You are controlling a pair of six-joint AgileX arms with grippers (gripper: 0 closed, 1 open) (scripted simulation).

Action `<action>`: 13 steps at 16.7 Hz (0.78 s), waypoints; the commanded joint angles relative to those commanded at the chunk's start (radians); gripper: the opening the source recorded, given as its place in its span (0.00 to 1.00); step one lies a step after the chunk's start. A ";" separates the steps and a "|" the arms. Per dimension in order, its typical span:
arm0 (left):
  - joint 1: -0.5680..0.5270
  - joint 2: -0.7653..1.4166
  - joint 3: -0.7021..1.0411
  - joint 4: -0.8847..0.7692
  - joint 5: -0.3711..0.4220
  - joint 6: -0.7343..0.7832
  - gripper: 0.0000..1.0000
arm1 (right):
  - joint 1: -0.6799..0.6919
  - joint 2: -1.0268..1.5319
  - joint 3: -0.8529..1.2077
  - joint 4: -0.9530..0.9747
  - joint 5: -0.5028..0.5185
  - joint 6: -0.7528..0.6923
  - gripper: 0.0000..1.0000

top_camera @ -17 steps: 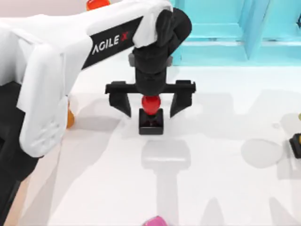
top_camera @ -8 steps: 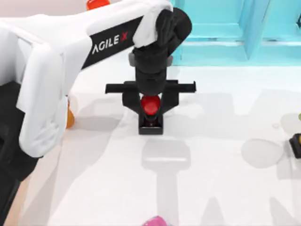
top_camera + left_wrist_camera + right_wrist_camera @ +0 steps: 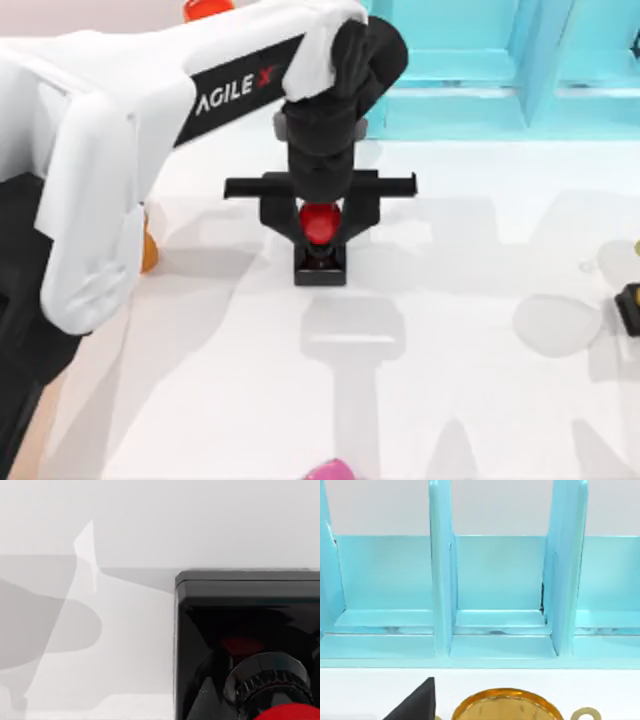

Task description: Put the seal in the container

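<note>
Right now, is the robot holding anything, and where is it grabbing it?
Yes. The left gripper is shut on the seal, pinching its round red knob.

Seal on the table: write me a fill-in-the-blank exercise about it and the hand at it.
1. The left hand is shut on the seal's ____ knob.
2. The seal's base is ____ in colour.
3. The seal stands on the ____ table.
4. Behind the seal stands a ____ shelf unit.

Missing words: red; black; white; cyan

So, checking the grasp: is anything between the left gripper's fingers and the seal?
Nothing. In the top view the left gripper has its fingers shut on the seal at its red knob.
</note>
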 joint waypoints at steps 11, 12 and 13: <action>-0.007 0.075 0.377 -0.301 -0.002 0.000 0.00 | 0.000 0.000 0.000 0.000 0.000 0.000 1.00; -0.006 0.083 0.439 -0.348 -0.002 -0.001 0.00 | 0.000 0.000 0.000 0.000 0.000 0.000 1.00; -0.005 0.090 0.491 -0.392 -0.001 -0.001 0.00 | 0.000 0.000 0.000 0.000 0.000 0.000 1.00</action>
